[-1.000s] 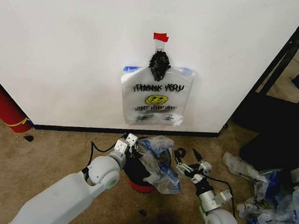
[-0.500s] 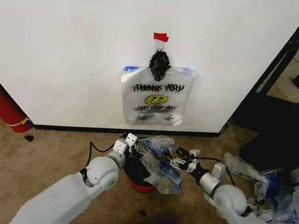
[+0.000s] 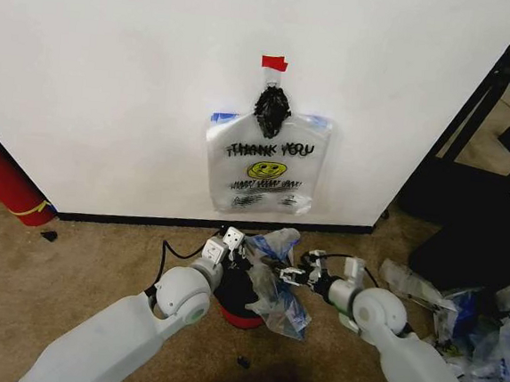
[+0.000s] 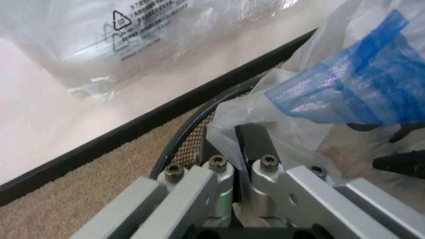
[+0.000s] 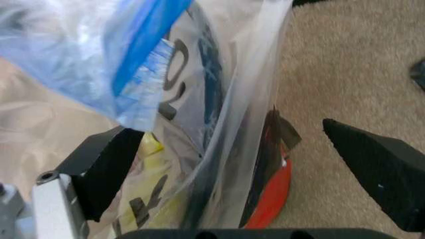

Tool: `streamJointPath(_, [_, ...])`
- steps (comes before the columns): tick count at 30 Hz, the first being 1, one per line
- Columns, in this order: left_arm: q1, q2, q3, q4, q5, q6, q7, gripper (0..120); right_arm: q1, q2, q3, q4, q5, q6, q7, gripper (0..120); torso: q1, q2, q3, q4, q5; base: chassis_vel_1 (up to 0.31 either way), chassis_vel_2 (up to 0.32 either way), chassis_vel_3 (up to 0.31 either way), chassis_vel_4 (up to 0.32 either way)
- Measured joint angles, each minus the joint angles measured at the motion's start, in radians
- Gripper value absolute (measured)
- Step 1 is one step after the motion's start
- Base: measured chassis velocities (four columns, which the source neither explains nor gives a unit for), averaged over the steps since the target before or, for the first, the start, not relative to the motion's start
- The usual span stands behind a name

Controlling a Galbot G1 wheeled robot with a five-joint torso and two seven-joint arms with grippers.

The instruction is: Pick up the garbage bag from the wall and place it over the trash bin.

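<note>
1. the left arm reaches forward over the carpet [image 3: 70,264] to the bin [image 3: 238,307], a small black bucket with a red base, standing on the floor just before the wall [image 3: 113,71].
2. the left gripper [image 3: 231,242] sits at the bin's far left rim; in the left wrist view its fingers [image 4: 256,144] are pressed together, pinching a fold of the bag [image 4: 299,124] at the rim.
3. the bag [image 3: 276,278] lies crumpled over the bin, spilling down its right side toward the robot, its blue handle [image 3: 279,240] pointing up toward the wall.
4. the right gripper [image 3: 297,272] is at the bag's right side; in the right wrist view its black fingers [image 5: 378,169] stand wide apart, the bag's film [image 5: 226,129] between them, the red base [image 5: 269,199] beyond.
5. farther back, a second bag [image 3: 264,163] hangs flat on the wall, long axis upright, print facing the robot, under a black clump [image 3: 272,108] and red tape [image 3: 274,63].
6. a red cylinder [image 3: 1,178] leans at far left.
</note>
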Motion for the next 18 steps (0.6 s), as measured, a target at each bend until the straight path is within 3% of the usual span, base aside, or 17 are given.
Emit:
streamJointPath(4, [0.003, 0.0, -0.002, 0.007, 0.004, -0.008, 0.0, 0, 0.016, 0.009, -0.004, -0.001, 0.024, -0.018, 0.038, 88, 0.0, 0.0, 0.0, -0.0001, 0.0, 0.0, 0.0, 0.0, 0.0])
streamJointPath(18, [0.03, 0.001, -0.01, 0.012, 0.024, -0.042, 0.004, 0, 0.027, 0.044, -0.005, -0.018, 0.046, -0.017, 0.139, 34, 0.0, 0.0, 0.0, -0.0001, 0.0002, 0.0, 0.0, 0.0, 0.0])
